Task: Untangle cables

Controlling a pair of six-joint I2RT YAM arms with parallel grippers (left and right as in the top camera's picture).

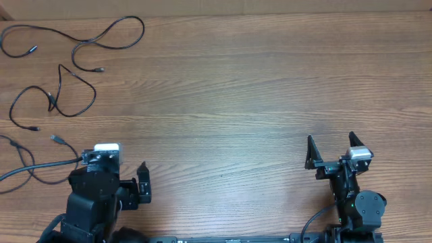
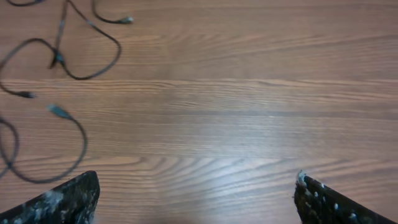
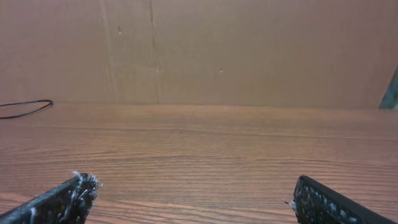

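Three thin black cables lie as separate loose strands at the table's far left. One long cable (image 1: 108,30) snakes along the back. A second cable (image 1: 71,101) loops below it. A third cable (image 1: 40,165) curls beside my left arm. In the left wrist view the looped cable (image 2: 93,50) lies at the upper left and the third cable (image 2: 78,134) at the lower left. My left gripper (image 1: 116,164) (image 2: 196,193) is open and empty, to the right of the cables. My right gripper (image 1: 331,147) (image 3: 193,193) is open and empty at the front right, far from them. A bit of cable (image 3: 25,107) shows far left in the right wrist view.
The wooden table (image 1: 236,88) spans the whole view. A brown cardboard wall (image 3: 199,50) stands along its back edge. Thicker black robot cables (image 1: 314,223) run by the arm bases at the front edge.
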